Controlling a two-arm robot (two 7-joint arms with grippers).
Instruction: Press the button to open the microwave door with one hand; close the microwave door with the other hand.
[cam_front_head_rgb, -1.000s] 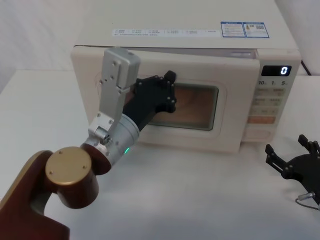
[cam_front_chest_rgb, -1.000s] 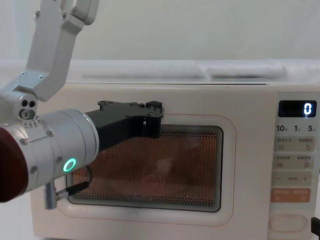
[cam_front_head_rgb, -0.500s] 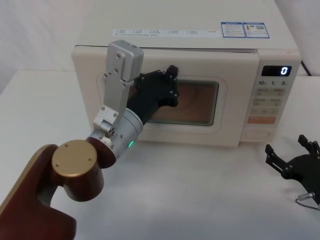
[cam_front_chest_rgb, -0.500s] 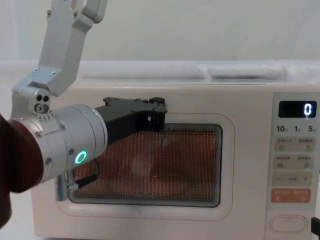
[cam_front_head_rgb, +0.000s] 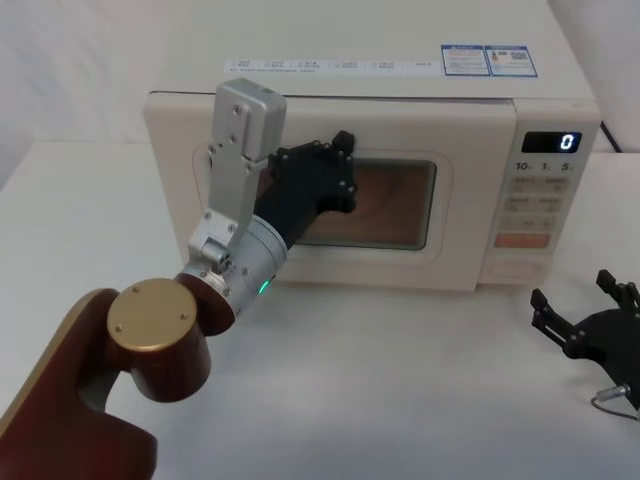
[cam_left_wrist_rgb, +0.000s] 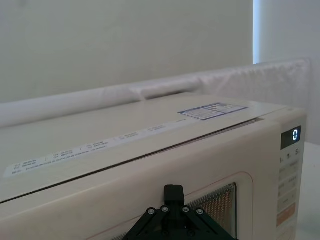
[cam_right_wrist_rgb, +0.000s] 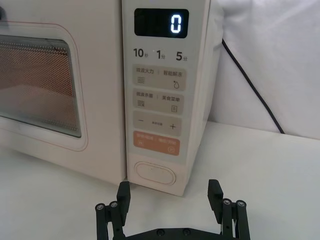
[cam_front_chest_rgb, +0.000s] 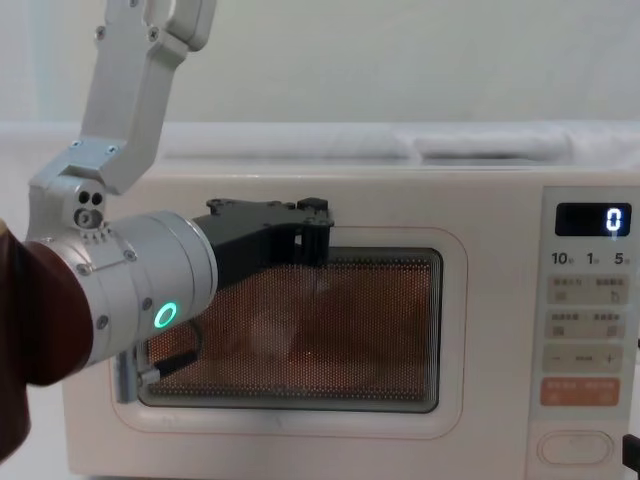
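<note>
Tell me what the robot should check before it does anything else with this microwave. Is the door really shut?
1. Microwave door flush with the casing: not quite, a thin gap shows along its top edge in the left wrist view.
2. Left gripper at the door's upper window edge: ok; actual contact cannot tell.
3. Right gripper away from the button: ok, it sits low on the table in front, fingers spread.
4. Display reads 0: ok.
5. Door latched: cannot tell.
</note>
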